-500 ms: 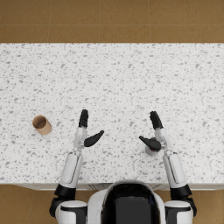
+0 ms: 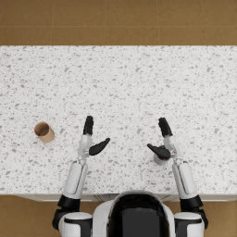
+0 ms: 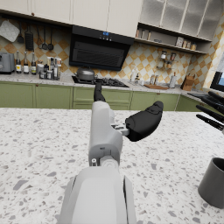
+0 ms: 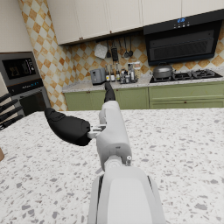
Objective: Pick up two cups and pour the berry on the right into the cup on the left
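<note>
- Plainly, there are two cups on the speckled white counter [image 2: 120, 83]: a brown cup [image 2: 44, 132] and a dark grey cup [image 2: 160, 159].
- The brown cup is small and round, tan outside with a darker inside; it stands well out to the outer side of the left hand [image 2: 90, 141], apart from it. From the head view I cannot tell what lies in it.
- The dark grey cup sits just beside the right hand [image 2: 164, 141], under its thumb and partly hidden by it; its contents are hidden, and whether the thumb touches the rim I cannot tell. The left wrist view shows its dark wall [image 3: 214, 181] standing upright.
- Two hands are up over the counter, one on each white arm. The left hand holds nothing, fingers straight ahead and thumb splayed inward.
- The right hand mirrors it, fingers spread from the thumb, gripping nothing.
- No berry shows in any view.
</note>
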Controlling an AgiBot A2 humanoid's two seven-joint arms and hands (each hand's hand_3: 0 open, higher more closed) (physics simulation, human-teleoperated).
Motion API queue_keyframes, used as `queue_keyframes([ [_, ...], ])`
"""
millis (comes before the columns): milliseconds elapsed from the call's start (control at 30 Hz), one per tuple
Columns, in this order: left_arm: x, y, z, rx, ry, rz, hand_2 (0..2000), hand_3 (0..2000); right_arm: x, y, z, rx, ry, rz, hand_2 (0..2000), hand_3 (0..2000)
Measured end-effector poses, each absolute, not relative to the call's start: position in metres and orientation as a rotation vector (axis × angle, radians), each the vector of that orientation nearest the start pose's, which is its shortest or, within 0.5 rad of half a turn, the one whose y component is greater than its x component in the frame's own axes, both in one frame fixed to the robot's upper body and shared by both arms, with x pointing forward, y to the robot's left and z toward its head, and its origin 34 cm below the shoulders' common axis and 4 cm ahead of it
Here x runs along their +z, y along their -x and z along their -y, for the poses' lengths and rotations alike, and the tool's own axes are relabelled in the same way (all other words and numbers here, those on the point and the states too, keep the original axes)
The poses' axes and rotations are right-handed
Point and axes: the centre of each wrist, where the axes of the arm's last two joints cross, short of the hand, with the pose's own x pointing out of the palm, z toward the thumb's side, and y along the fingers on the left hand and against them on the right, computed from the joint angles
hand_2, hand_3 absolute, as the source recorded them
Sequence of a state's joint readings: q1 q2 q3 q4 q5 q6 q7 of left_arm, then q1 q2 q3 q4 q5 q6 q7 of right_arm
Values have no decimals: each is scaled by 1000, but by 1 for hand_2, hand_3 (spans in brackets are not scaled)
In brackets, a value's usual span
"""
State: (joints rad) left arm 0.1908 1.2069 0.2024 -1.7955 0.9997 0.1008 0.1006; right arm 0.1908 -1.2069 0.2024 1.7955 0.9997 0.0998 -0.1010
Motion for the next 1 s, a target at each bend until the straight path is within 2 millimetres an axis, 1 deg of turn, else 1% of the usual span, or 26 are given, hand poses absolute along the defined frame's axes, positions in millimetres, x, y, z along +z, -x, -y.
queue_keyframes([
  [67, 195, -242, -199, -1816, -14, 348, 0, 0, 195, -242, 197, 1926, 36, 348, 0, 0],
  [200, 198, -238, -209, -1806, -59, 400, 0, 0, 195, -232, 192, 1908, 50, 387, 0, 0],
  [300, 200, -235, -217, -1765, -161, 357, 0, 0, 195, -220, 191, 1904, 151, 330, 0, 0],
  [433, 205, -234, -230, -1688, -288, 289, 0, 0, 195, -210, 198, 1865, 280, 244, 0, 0],
  [600, 202, -231, -254, -1560, -406, 165, 0, 0, 191, -205, 205, 1813, 418, 121, 0, 0],
  [667, 199, -228, -264, -1508, -422, 125, 0, 0, 189, -204, 207, 1792, 461, 78, 0, 0],
  [867, 190, -220, -303, -1344, -400, 67, 0, 0, 184, -201, 220, 1734, 486, 13, 0, 0],
  [1000, 179, -216, -327, -1253, -355, 36, 0, 0, 178, -194, 226, 1717, 472, -21, 0, 0],
])
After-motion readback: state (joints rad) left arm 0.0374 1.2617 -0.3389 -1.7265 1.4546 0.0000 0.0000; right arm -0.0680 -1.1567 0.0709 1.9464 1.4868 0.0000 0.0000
